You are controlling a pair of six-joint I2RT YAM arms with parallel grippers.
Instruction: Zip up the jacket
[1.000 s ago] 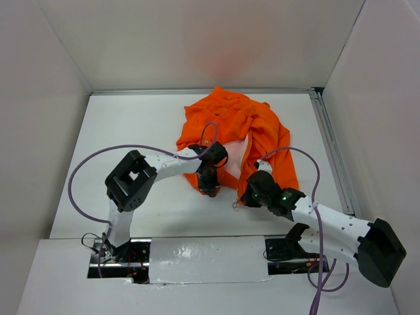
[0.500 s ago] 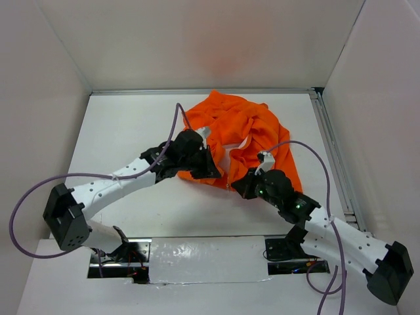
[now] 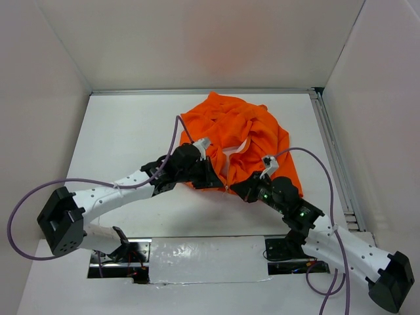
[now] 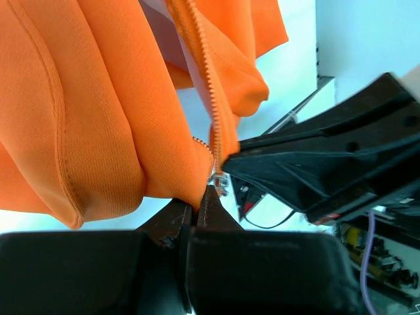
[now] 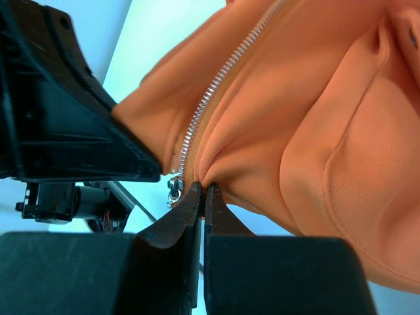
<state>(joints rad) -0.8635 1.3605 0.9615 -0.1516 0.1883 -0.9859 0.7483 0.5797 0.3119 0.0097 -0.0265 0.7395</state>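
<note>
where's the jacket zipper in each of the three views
top external: zipper lower centre of the jacket, ending between the arms' tips
left wrist: zipper runs down from top centre
right wrist: zipper runs diagonally, top right to lower centre
shared landmark: its bottom end, where left gripper and right gripper pinch the hem
</note>
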